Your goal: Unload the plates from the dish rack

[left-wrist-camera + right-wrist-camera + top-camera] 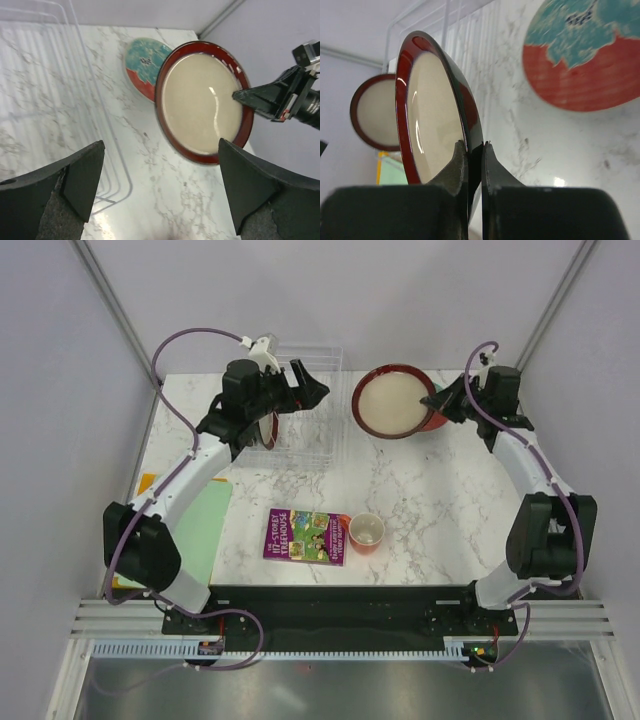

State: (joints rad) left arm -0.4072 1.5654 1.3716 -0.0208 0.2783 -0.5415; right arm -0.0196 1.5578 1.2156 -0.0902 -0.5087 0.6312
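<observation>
Marbled white table (420, 490), grey walls (60, 390). Right of the dish rack (322, 440), right gripper (435, 400) clamps the cream-centred plate (390, 405); left gripper (312, 383), over the rack, gapes.

Counted by kind: one large cream-centred round plate with a dark red rim (392, 405), in the right end effector (472, 147); one teal and red patterned round plate (144, 66) just beyond it; one further red-rimmed round plate (372, 112) near the left end effector (310, 383). That makes three plates. Also there is one clear plastic dish rack (320, 440), one orange cup (366, 532), one colourful book (306, 536) and one green sheet (205, 525).
</observation>
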